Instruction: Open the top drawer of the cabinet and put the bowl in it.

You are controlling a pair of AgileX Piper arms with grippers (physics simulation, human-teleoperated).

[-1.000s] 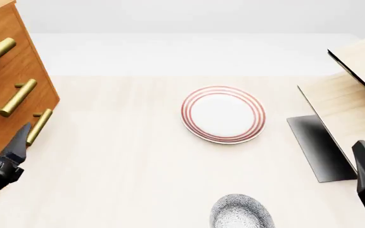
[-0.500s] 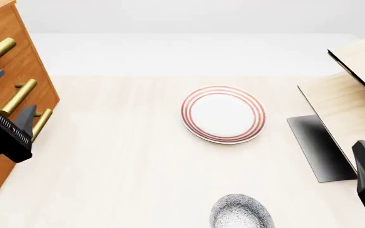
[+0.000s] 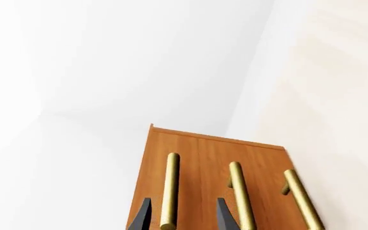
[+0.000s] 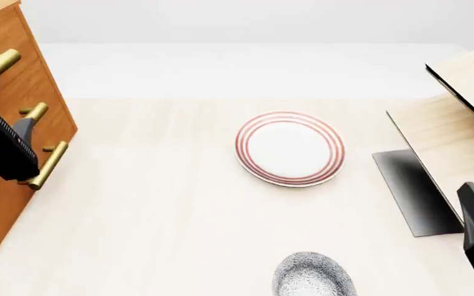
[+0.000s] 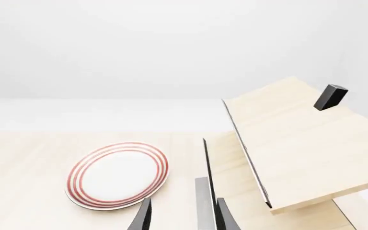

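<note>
Left wrist view shows the left tool spread around the top drawer handle; drawer not yet opened, bowl on the near tabletop, right tool open

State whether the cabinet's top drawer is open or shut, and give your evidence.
Shut. In the left wrist view the top drawer sits flush with the cabinet front; the open left gripper straddles its handle.

Front view: high, looking forward and down over table. Left wrist view: close on cabinet front. Right wrist view: low, facing plate, shared with front view.
</note>
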